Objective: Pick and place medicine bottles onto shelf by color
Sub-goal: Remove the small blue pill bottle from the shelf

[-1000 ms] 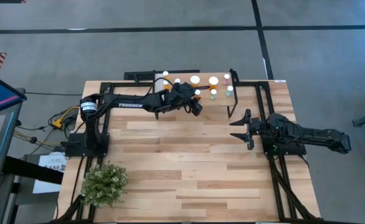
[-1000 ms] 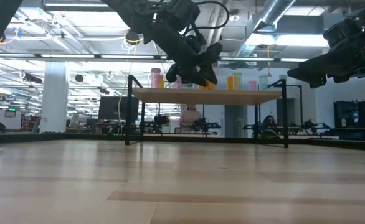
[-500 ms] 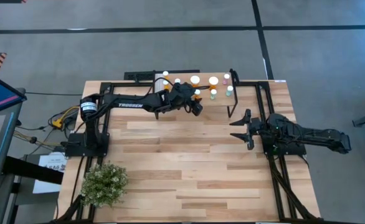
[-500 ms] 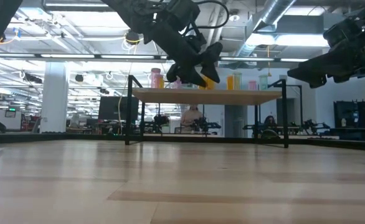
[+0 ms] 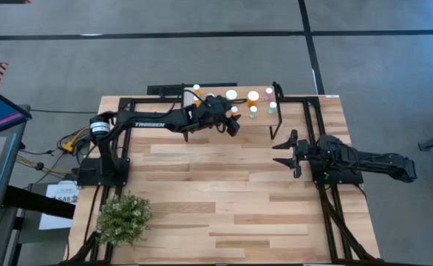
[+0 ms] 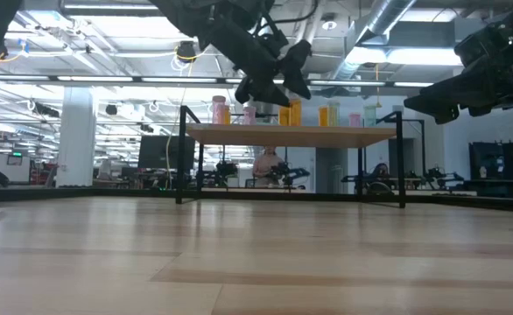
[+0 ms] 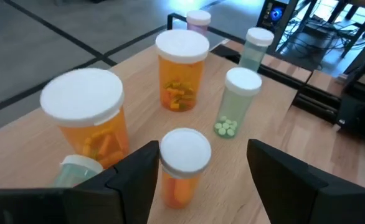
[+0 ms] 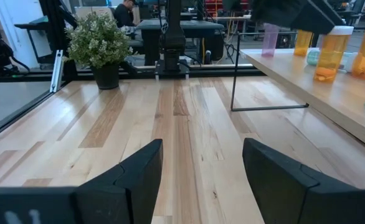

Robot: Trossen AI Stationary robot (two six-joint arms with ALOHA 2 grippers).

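Two wide fingers of my left gripper (image 7: 198,171) flank an orange bottle (image 7: 184,165); the arm reads "TROSSEN".

Pale bottle (image 7: 76,169) partly hidden behind left claw (image 7: 201,180), perhaps green

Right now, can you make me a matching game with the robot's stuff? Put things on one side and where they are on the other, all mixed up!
Things:
1. small orange bottle
2. potted plant
3. right gripper
4. shelf

Places or states:
A. near corner of the table, on the left arm's side
B. holds a row of bottles
C. open over bare table, holding nothing
D. stands between the left gripper's open fingers

Pairs: 1-D, 2-A, 3-C, 4-B
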